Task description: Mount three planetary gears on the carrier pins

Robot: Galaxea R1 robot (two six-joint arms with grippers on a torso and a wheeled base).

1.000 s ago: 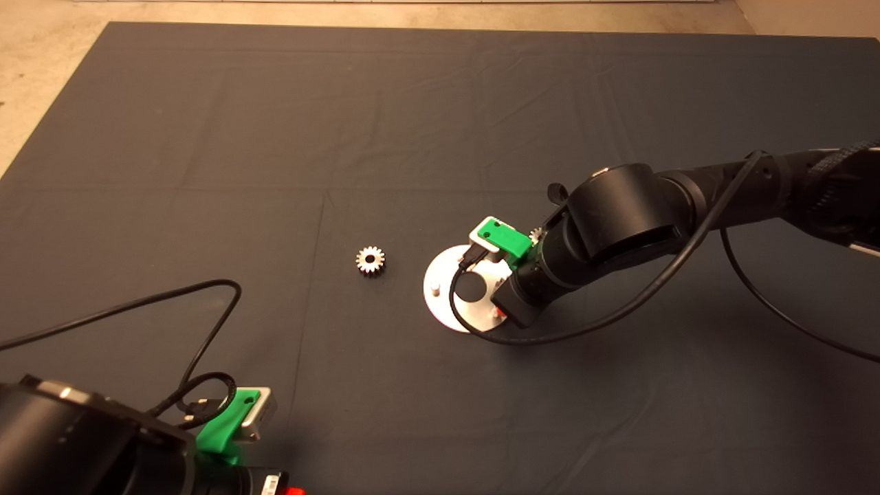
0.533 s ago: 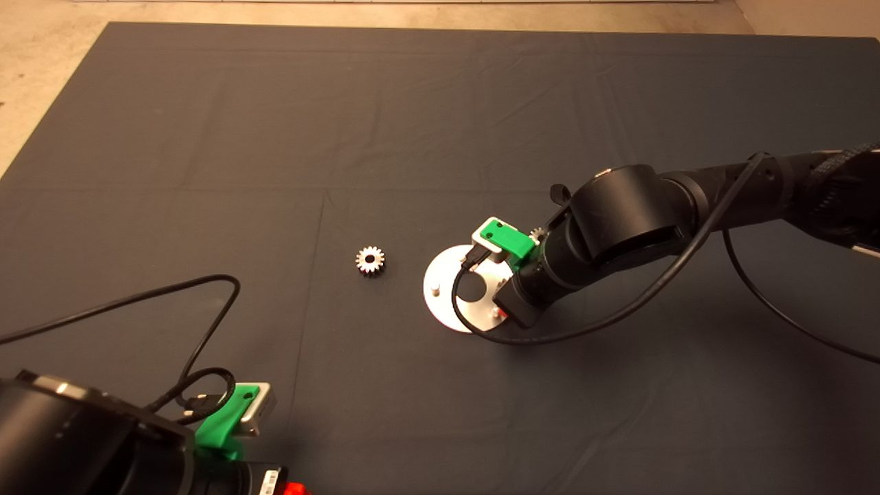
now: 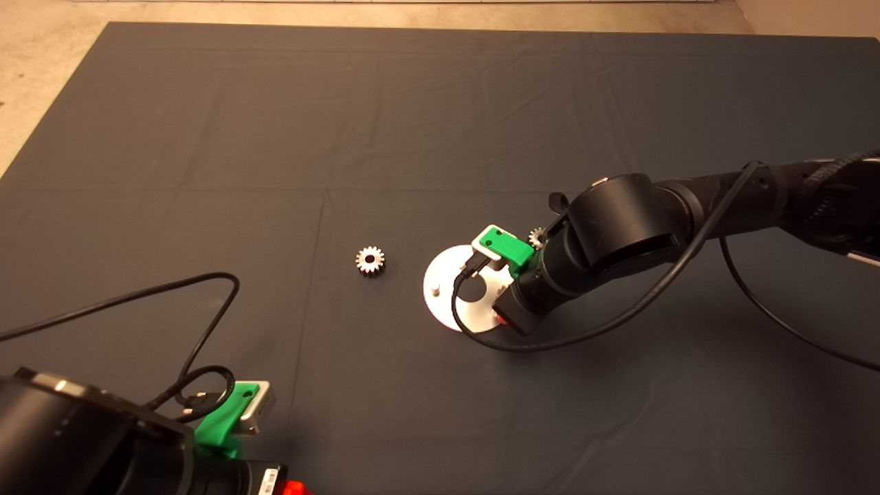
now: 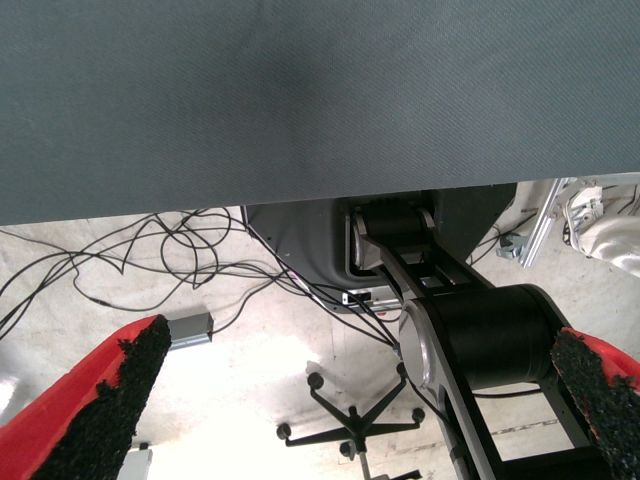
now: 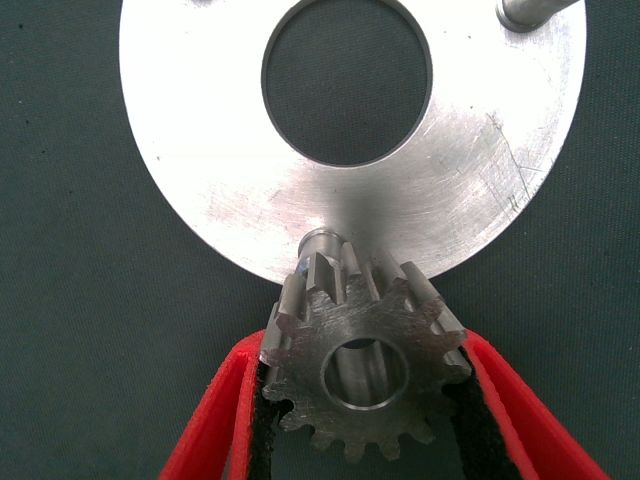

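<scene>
The shiny round carrier disc [image 3: 447, 275] lies mid-mat; one pin [image 3: 434, 289] stands near its left rim. My right gripper [image 3: 505, 317] hangs over the disc's near right edge, shut on a planetary gear [image 5: 365, 375]. In the right wrist view the gear sits tilted between the red fingers [image 5: 215, 420], just at a carrier pin [image 5: 322, 240] on the disc [image 5: 200, 150]; another pin [image 5: 530, 12] stands across the centre hole. A second gear [image 3: 370, 260] lies on the mat left of the disc. A third gear [image 3: 537, 238] peeks out behind the right arm. My left gripper [image 4: 350, 400] is open.
The right arm's black cable [image 3: 584, 330] loops low over the mat in front of the disc. Another cable [image 3: 172, 295] runs across the near left mat. The left wrist view shows the mat's edge [image 4: 300, 200], floor cables and a chair base [image 4: 350, 425].
The right arm has shifted slightly toward the mat's near side, carrying the gear with it over the disc's edge. The loose gears have not moved; the left arm has crept slightly toward the mat's far side.
</scene>
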